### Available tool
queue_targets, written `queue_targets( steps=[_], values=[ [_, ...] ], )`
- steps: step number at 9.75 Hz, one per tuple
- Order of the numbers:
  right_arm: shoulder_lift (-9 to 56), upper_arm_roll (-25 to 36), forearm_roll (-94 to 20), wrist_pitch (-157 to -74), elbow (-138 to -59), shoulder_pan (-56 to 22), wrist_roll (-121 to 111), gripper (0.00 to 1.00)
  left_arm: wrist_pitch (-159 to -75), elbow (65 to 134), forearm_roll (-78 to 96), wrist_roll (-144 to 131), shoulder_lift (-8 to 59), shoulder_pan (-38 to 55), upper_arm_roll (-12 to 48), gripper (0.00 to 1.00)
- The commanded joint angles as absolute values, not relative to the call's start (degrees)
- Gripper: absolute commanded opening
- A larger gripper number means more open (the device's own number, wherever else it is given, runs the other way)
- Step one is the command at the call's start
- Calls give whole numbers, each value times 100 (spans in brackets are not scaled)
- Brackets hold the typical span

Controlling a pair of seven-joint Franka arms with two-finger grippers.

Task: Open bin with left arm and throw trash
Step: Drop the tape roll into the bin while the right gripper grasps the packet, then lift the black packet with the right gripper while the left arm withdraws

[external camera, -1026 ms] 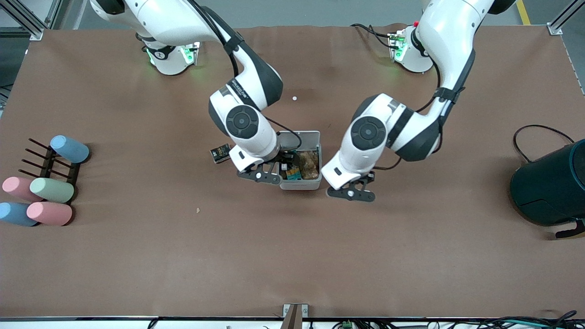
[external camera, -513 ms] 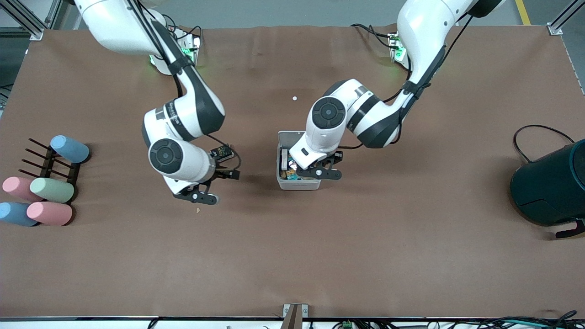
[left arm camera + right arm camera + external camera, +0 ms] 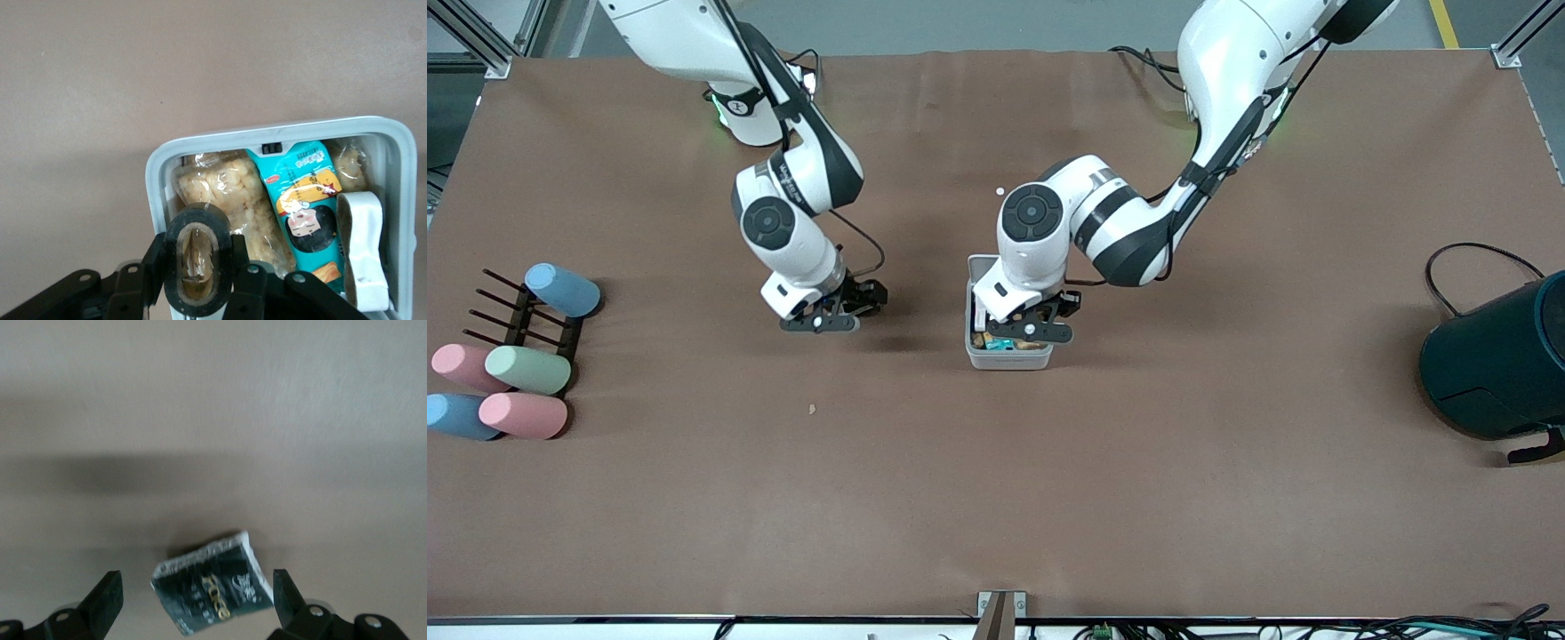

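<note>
A small light-grey box without a lid is in the middle of the table. In the left wrist view, the box (image 3: 155,180) holds snack packets (image 3: 230,200) and a white roll (image 3: 363,247). My left gripper (image 3: 1034,331) is over the open box. My left gripper (image 3: 198,267) is shut on the dark tape-roll ring (image 3: 198,215). My right gripper (image 3: 824,321) hangs low over the table toward the right arm's end. My right gripper (image 3: 197,600) is open around the black packet with gold print (image 3: 213,590), which lies on the table. A tiny white piece (image 3: 1000,190) lies farther from the camera than the box.
Several pastel cups (image 3: 525,369) lie on and beside a dark rack (image 3: 516,307) at the right arm's end. The big dark teal bin (image 3: 1498,360) with a cable stands at the left arm's end. A small crumb (image 3: 812,409) lies nearer the camera than my right gripper.
My right gripper left the box, swung toward the right arm's end and now sits over the black packet. My left gripper moved from beside the box to over its opening.
</note>
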State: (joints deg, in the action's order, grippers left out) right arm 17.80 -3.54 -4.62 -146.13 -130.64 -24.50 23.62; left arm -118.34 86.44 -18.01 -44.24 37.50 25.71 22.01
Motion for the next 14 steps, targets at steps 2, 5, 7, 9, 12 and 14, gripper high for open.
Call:
queue_targets(
  steps=[2, 5, 7, 9, 12, 14],
  values=[
    [1617, -360, -422, -14721, -13403, -2435, 2311, 99, -11804, 8622, -2224, -4483, 3736, 2540, 2162, 100],
    [1967, -360, -422, -15220, -13395, -2461, 2312, 99, -11672, 8491, -2171, -4403, 3490, 2313, 2171, 100],
    [2118, -352, -422, -15372, -13395, -2470, 2303, 99, -11191, 8246, -2093, -4368, 3341, 2102, 2232, 100],
    [2118, -369, -422, -15311, -13377, -2452, 2320, 25, -10751, 8235, -1271, -4159, 2789, 1393, 2241, 100],
    [1838, -360, -439, -14524, -13002, -2373, 2539, 0, -10135, 8244, -817, -2273, 1936, -58, 2215, 100],
    [1828, -369, -527, -13217, -11776, -2320, 3011, 0, -9600, 8235, -774, -1804, 1331, -526, 2206, 100]
  ],
)
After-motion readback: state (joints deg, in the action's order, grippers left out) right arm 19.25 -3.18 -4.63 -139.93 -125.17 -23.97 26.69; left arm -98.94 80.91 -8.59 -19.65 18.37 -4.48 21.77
